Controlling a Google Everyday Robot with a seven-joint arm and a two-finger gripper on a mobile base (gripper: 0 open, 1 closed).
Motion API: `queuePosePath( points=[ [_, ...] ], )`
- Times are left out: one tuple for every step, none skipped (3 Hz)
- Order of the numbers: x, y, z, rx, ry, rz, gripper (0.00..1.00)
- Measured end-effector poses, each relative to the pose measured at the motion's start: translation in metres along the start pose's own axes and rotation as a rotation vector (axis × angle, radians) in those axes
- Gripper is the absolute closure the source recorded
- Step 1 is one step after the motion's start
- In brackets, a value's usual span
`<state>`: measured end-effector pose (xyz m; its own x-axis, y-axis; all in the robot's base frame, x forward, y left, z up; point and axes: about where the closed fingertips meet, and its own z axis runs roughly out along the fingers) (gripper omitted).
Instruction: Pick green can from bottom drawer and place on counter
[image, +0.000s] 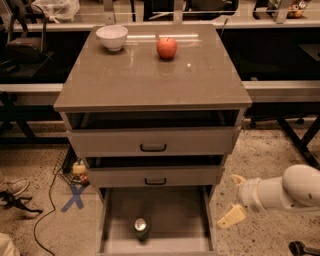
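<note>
The green can (141, 227) stands upright on the floor of the open bottom drawer (175, 212), near its front edge and left of centre. The counter (150, 80) is the flat top of the cabinet above. My gripper (234, 198) hangs to the right of the bottom drawer, outside its right wall, about level with the drawer. Its two pale fingers (231, 216) are spread apart and hold nothing. The gripper is well to the right of the can and does not touch it.
A red apple (166, 47) and a white bowl (112, 37) sit at the back of the counter. Two upper drawers with black handles (153, 147) are slightly pulled out. Cables and a blue X mark (75, 197) lie on the floor at left.
</note>
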<state>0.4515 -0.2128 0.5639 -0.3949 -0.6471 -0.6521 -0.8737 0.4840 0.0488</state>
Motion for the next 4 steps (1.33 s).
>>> queuePosePath(
  points=[
    [0.026, 0.014, 0.035, -0.069, -0.013, 0.051, 0.00],
    [0.026, 0.014, 0.035, -0.069, -0.013, 0.051, 0.00],
    [0.034, 0.017, 0.073, -0.080, -0.045, 0.019, 0.00],
    [0.045, 0.017, 0.128, -0.079, -0.111, -0.028, 0.00]
  ],
)
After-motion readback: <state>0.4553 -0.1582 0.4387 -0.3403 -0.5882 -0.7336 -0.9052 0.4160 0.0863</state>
